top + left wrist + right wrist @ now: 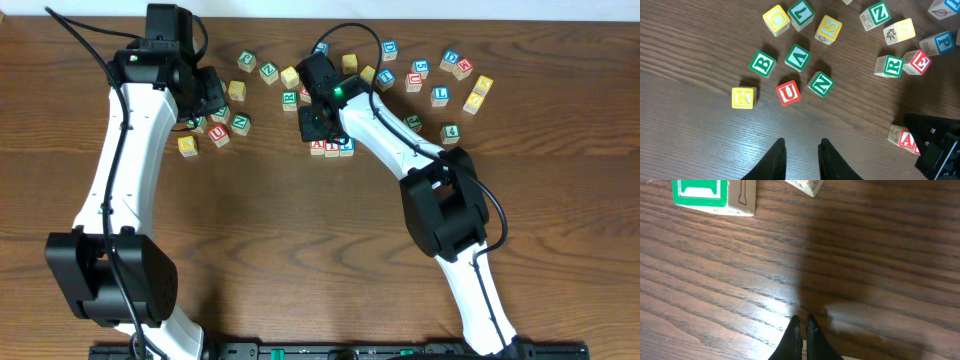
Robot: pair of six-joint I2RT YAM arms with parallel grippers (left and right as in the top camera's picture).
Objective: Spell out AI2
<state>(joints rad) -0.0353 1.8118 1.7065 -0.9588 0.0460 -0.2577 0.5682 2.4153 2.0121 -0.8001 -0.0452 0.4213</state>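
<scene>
The red A cube (pixel 318 147), the red I cube (pixel 332 149) and the blue 2 cube (pixel 346 146) stand side by side in a row on the table. My right gripper (pixel 318 128) is just behind the row's A end. Its fingers are shut with nothing between them (pixel 803 322), low over bare wood. In the left wrist view the A cube (pixel 905 139) shows at the lower right, partly hidden by the right arm's black gripper (pixel 940 147). My left gripper (pixel 207 108) hangs above the left cluster with its fingers apart and empty (pixel 801 146).
Under the left gripper lie a yellow K (pixel 743 97), a red U (pixel 788 92), a green N (pixel 820 84) and a green B (pixel 762 64). Several more lettered cubes are scattered along the table's far side (pixel 440 75). A green-faced cube (pixel 710 195) lies ahead of the right gripper.
</scene>
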